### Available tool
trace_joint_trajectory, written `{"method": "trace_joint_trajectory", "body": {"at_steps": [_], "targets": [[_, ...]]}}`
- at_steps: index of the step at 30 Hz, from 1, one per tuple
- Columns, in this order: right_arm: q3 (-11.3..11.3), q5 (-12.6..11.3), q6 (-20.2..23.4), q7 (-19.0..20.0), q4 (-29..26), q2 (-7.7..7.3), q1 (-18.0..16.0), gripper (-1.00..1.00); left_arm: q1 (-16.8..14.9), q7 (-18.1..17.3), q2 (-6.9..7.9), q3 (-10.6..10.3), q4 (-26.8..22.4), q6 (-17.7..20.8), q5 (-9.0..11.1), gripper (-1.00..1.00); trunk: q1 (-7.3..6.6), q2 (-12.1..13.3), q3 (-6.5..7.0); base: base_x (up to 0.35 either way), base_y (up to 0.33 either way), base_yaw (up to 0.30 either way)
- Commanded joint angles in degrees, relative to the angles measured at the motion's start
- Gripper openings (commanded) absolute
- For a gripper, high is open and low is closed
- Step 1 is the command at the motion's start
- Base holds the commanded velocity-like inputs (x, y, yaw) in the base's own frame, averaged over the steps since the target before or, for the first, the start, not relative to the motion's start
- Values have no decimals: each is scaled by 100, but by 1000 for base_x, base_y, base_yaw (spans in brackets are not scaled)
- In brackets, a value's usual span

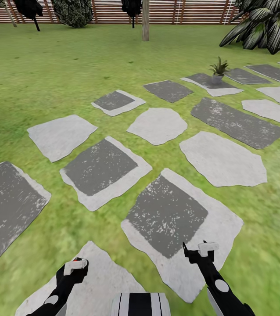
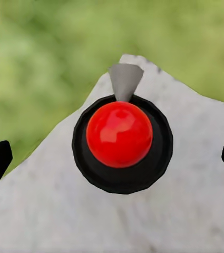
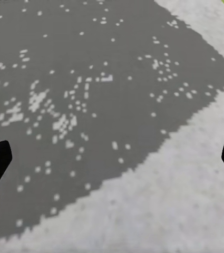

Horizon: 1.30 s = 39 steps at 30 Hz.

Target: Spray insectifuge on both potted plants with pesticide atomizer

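We see the dark pesticide atomizer (image 2: 122,142) with its red nozzle dot sitting between the fingers of our left pincer (image 1: 72,268), which is open around it above a pale grey stepping slab (image 1: 100,281). Our right pincer (image 1: 197,252) hangs spread wide and holds nothing, over a dark-centred grey slab (image 3: 90,105). Well ahead of the right pincer, 1 small green potted plant in a grey pot (image 1: 218,72) stands on a far slab amid green lawn (image 1: 48,66). A brown slat fence (image 1: 109,11) lies beyond.
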Motion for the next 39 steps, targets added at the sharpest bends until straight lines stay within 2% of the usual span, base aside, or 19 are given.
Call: {"method": "trace_joint_trajectory", "body": {"at_steps": [1,8,9,36,39], "targets": [[3,29,-15,-1,3,-2,-2,100,-3,-3,-1,15,5,-18,6,100,-1,-1,-3,0,0,0],[3,29,-14,-2,3,-2,-3,100,-3,-3,-8,15,-3,-18,6,100,-1,-1,-3,0,0,0],[3,29,-14,-1,3,-2,-3,100,-3,-3,-13,15,-3,-15,5,-100,-1,-1,-3,0,0,0],[3,29,-14,-3,20,1,-2,100,-1,-3,-7,15,-12,-27,12,-100,-1,-1,-3,0,0,0],[3,36,-22,-4,36,8,-3,100,3,-3,-11,15,-30,-18,15,-100,-9,3,63,0,0,0]]}}
